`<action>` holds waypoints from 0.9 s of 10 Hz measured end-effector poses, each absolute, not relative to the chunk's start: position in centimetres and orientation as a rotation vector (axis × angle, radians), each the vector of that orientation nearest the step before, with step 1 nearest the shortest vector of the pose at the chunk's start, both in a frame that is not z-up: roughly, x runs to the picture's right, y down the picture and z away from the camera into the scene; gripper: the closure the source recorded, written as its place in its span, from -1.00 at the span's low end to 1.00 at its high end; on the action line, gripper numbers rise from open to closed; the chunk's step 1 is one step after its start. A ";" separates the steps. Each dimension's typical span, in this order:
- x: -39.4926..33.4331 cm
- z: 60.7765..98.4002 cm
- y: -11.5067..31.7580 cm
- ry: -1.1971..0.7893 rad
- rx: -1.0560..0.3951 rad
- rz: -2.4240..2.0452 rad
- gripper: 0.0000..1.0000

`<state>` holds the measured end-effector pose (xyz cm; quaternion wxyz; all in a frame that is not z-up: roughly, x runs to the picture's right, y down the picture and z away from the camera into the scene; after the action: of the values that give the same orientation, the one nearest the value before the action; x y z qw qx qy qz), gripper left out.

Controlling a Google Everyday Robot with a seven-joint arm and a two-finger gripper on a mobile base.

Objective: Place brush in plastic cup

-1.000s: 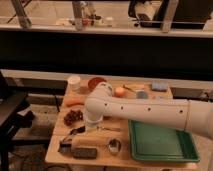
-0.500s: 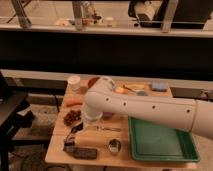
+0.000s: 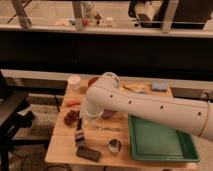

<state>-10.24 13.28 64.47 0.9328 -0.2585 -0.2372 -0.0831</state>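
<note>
**Camera view: gripper held up near the table's left edge**

In the camera view the gripper (image 3: 79, 134) is seen held above the wooden table (image 3: 62, 150), close to the left edge and about midway between the near and far edges. Its dark wrist is toward the far edge and its fingers toward the near edge. The brush is judged light and stiff, with a slim handle that may roll or slip; the handle's middle is the likeliest hold. The plastic cup (image 3: 74, 82) stands upright at the far left corner. The gripper (image 3: 91, 114) is under the white arm (image 3: 150, 102), and its state cannot be told. A green tray (image 3: 159, 142) occupies the near right corner.
</note>
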 end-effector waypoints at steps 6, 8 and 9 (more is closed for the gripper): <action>-10.0 61.3 10.9 -0.517 -0.442 -0.183 1.00; -9.3 60.6 9.7 -0.484 -0.388 -0.189 1.00; -9.0 60.4 9.3 -0.474 -0.373 -0.188 1.00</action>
<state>-9.00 9.32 60.45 0.9505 -0.1833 -0.2332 -0.0924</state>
